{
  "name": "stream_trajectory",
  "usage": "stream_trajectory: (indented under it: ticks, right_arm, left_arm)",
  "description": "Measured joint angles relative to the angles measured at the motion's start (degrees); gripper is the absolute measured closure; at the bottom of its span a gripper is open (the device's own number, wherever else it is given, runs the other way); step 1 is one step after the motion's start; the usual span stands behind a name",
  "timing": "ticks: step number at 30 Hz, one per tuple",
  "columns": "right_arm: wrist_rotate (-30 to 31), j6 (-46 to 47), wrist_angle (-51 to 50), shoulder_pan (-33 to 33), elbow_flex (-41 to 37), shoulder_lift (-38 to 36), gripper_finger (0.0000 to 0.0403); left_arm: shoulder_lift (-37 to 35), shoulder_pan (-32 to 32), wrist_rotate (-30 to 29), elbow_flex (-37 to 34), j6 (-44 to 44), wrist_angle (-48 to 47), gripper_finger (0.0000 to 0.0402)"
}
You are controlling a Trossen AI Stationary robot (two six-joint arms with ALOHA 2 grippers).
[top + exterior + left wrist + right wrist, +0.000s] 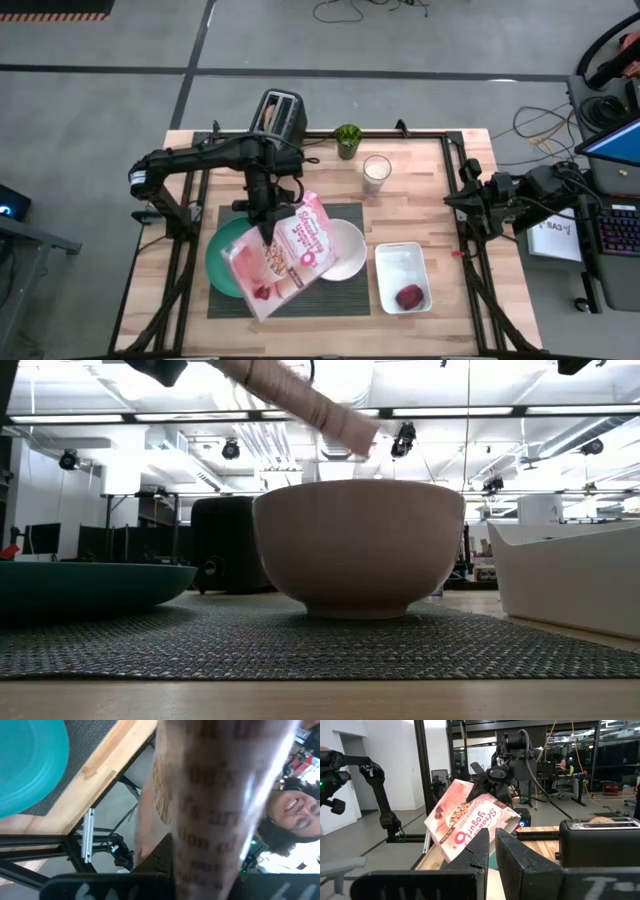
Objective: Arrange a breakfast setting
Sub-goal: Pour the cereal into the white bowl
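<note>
My left gripper [267, 226] is shut on the pink cereal box [285, 258], held tilted in the air over the round green plate [222, 262] and the white bowl [345, 250]. Plate and bowl rest on the dark ribbed placemat [345, 298]. The box also shows in the right wrist view [470, 822] and in the low view [300, 400], above the bowl [355, 545]. The white rectangular dish [400, 262] lies right of the mat. The black toaster [280, 115] and the milk glass [376, 172] stand at the far edge. My right gripper [492, 855] waits shut at the table's right edge. My left gripper pinches the box by its raised upper edge [487, 796] between its two fingers, one on the printed face and one on the back. The fingers come from above at a strong slant. The box is lifted clear and hangs slanted below the fingers, its face turned up.
A dark red thing [410, 296] lies in the white dish. A small green plant cup [348, 140] stands beside the toaster. Black frame rails run along the table's left and right edges. A person shows in the room beyond the table.
</note>
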Motion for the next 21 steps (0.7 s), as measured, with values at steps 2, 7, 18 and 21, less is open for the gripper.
stream_trajectory:
  ticks: [2, 7, 18, 21]
  right_arm:
    - [0.00, 0.00, -0.02, 0.01, 0.01, 0.00, 0.0380]
    - [0.00, 0.00, -0.02, 0.00, 0.00, 0.00, 0.0380]
    - [0.00, 0.15, -0.02, 0.01, 0.01, 0.00, 0.0380]
    - [0.00, 0.09, -0.02, 0.01, 0.01, 0.00, 0.0380]
  left_arm:
    - [0.00, 0.07, 0.20, 0.00, -0.01, 0.03, 0.0402]
    - [-0.15, 0.24, -0.05, 0.01, 0.45, 0.02, 0.0402]
    - [-0.11, 0.06, -1.23, -0.87, 0.91, -0.16, 0.0402]
    - [-0.11, 0.19, -1.35, -0.42, 0.58, 0.02, 0.0402]
